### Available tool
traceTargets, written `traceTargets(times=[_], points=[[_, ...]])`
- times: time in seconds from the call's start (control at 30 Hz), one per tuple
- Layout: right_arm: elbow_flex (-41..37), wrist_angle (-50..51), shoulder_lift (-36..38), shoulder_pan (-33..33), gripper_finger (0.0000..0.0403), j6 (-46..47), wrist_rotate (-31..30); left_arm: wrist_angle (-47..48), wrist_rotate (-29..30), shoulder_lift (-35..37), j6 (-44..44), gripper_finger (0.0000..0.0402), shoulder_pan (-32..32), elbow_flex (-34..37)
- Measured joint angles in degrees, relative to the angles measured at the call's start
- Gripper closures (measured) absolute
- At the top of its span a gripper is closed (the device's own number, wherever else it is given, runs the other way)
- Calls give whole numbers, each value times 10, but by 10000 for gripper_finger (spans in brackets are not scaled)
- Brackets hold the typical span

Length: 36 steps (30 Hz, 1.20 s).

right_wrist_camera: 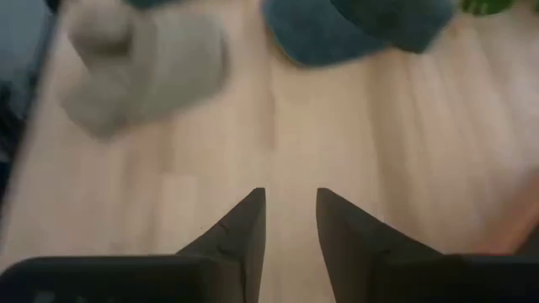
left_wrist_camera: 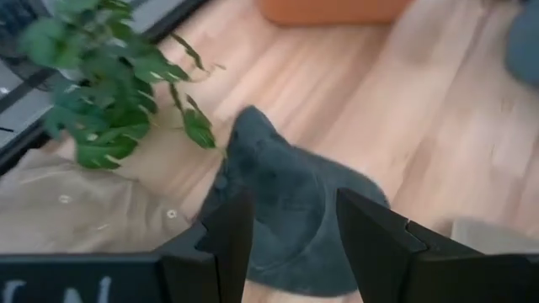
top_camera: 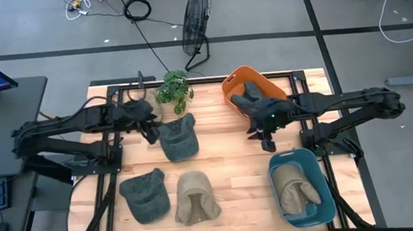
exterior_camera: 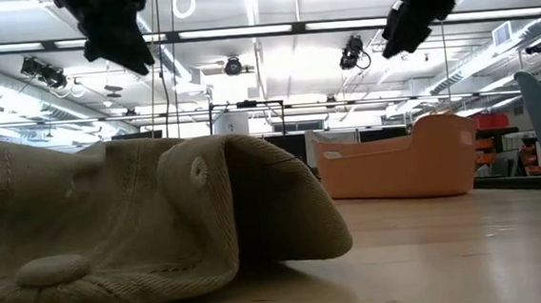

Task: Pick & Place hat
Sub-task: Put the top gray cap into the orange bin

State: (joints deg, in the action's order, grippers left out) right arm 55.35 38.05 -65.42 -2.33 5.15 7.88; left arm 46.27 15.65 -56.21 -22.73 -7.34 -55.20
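Six hats show in the high view. A grey-green hat (top_camera: 178, 138) lies flat on the table below the plant and shows as a dark hat (left_wrist_camera: 290, 210) in the left wrist view. A second grey-green hat (top_camera: 146, 196) and a beige hat (top_camera: 196, 198) lie near the table's near edge. Another beige hat (top_camera: 299, 189) sits inside the blue bin (top_camera: 277, 165). My left gripper (top_camera: 151, 132) (left_wrist_camera: 295, 206) hangs open above the left edge of the first hat. My right gripper (top_camera: 265, 140) (right_wrist_camera: 290, 198) is open over bare wood mid-table, raised well off the table.
An orange bin (top_camera: 255, 80) stands at the far edge with a dark hat in it, partly under my right arm. A potted plant (top_camera: 174, 88) stands just beyond the first hat. Bare wood lies between that hat and the blue bin.
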Motion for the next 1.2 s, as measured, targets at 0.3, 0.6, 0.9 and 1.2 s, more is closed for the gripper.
traceTargets(times=[0.3,0.6,0.9,1.2], points=[[0,-102,-20,11,289,36,6,0,-76,-156,39,227,-16,3],[0,-101,-20,14,236,49,-6,-33,-128,-293,84,227,-16,3],[0,-101,-20,14,204,49,-15,-68,-138,-366,107,253,-18,2],[0,-119,-20,14,204,36,-15,-79,-158,-342,99,389,-15,-3]])
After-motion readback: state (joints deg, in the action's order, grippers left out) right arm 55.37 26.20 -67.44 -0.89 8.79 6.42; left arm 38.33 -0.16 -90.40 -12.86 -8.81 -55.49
